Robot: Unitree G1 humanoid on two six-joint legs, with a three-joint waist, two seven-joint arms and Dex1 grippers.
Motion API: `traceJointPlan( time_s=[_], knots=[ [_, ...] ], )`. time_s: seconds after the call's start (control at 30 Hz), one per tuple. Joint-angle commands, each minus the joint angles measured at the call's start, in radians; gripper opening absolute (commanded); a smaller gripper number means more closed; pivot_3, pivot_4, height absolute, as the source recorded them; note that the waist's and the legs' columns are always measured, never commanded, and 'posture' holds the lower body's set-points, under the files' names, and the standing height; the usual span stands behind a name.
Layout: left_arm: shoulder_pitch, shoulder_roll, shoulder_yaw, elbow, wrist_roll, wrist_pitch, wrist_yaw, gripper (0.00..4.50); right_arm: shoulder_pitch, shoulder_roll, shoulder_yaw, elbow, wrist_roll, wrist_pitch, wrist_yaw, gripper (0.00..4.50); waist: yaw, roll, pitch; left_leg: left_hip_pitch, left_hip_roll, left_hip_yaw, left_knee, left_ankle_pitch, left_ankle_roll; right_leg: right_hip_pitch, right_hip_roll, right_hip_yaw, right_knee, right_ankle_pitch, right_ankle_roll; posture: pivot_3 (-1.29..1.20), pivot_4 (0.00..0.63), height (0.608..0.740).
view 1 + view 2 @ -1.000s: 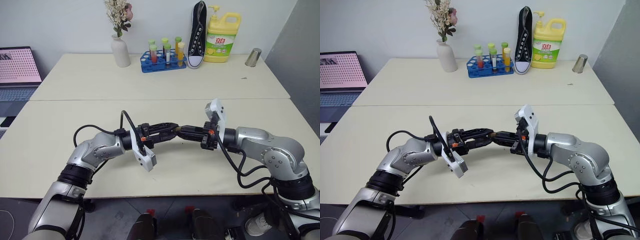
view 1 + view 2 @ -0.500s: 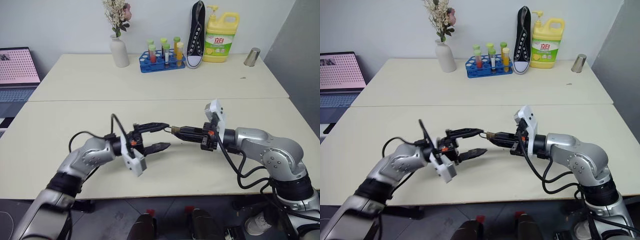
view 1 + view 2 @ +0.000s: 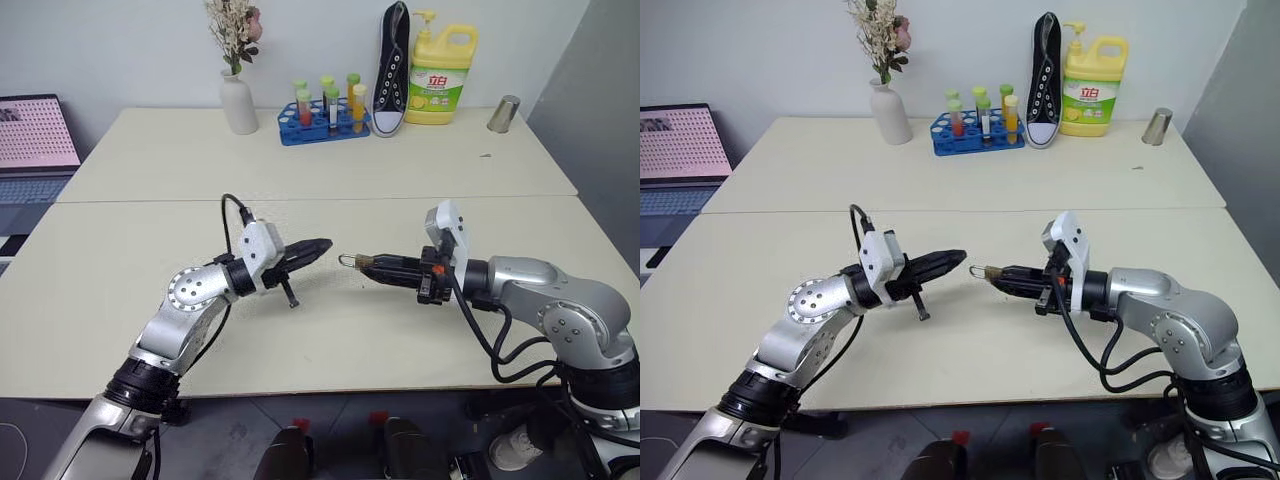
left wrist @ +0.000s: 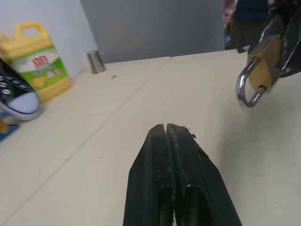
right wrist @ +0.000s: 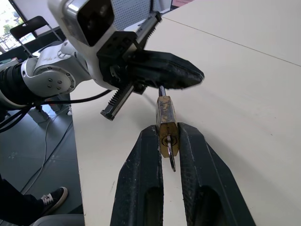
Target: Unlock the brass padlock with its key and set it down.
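My right gripper (image 5: 164,141) is clamped on the brass padlock (image 5: 167,125), pinching its gold body between the two fingers with a narrow gap left by the lock itself. The lock's long axis runs out along my fingers: the silver shackle (image 3: 346,261) leads at the tip, and a key (image 5: 170,160) sits in the keyhole at the end facing back toward my wrist. My left gripper (image 3: 312,248) is fully shut and empty, its tips pointing at the shackle, near it but apart. So the key lies on the far side of the padlock from my left hand, which I judge must come round to reach it. Both hands hang above the cream table (image 3: 330,340), bare beneath them.
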Motion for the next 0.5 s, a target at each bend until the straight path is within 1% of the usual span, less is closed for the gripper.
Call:
traceJointPlan(
  time_s=[0.03,0.1,0.2,0.27,0.4,0.5],
  knots=[
    [-0.034,-0.034,0.045,-0.058,-0.078,0.145,-0.027,0.00,-0.006,0.003,-0.017,-0.043,0.009,-0.017,0.017,0.13,0.002,0.000,0.000,0.000,0.000,0.000,0.000,0.000,0.000,0.000,0.000,0.000,0.000,0.000,0.000,0.00,0.150,0.740],
    [-0.036,-0.056,0.055,-0.071,-0.089,0.195,-0.035,0.00,-0.006,0.004,-0.017,-0.045,0.009,-0.016,0.019,0.13,0.004,0.000,0.000,0.000,0.000,0.000,0.000,0.000,0.000,0.000,0.000,0.000,0.000,0.000,0.000,0.00,0.150,0.740],
    [-0.037,-0.079,0.061,-0.085,-0.057,0.207,-0.053,0.00,-0.007,0.007,-0.018,-0.047,0.011,-0.014,0.019,0.13,0.004,0.000,0.000,0.000,0.000,0.000,0.000,0.000,0.000,0.000,0.000,0.000,-0.001,0.000,0.000,0.00,0.150,0.740],
    [-0.032,-0.097,0.065,-0.097,-0.065,0.234,-0.063,0.00,-0.008,0.009,-0.017,-0.047,0.012,-0.015,0.020,0.13,0.004,0.000,0.000,0.000,0.000,0.000,0.000,0.000,0.000,0.000,0.000,0.000,-0.001,0.000,0.000,0.00,0.150,0.740],
    [-0.021,-0.112,0.077,-0.123,-0.067,0.273,-0.083,0.00,-0.007,0.009,-0.019,-0.047,0.012,-0.013,0.018,0.13,0.006,0.000,0.000,0.000,0.000,0.000,0.000,0.000,0.000,0.000,0.000,0.001,-0.001,0.000,0.000,0.00,0.150,0.740],
    [-0.009,-0.095,0.090,-0.144,-0.066,0.301,-0.113,0.00,-0.007,0.004,-0.018,-0.042,0.005,-0.015,0.022,0.13,0.005,0.000,0.000,0.000,0.000,0.000,0.000,0.000,0.000,0.000,0.000,0.001,-0.001,0.000,0.000,0.00,0.150,0.740]
  ],
)
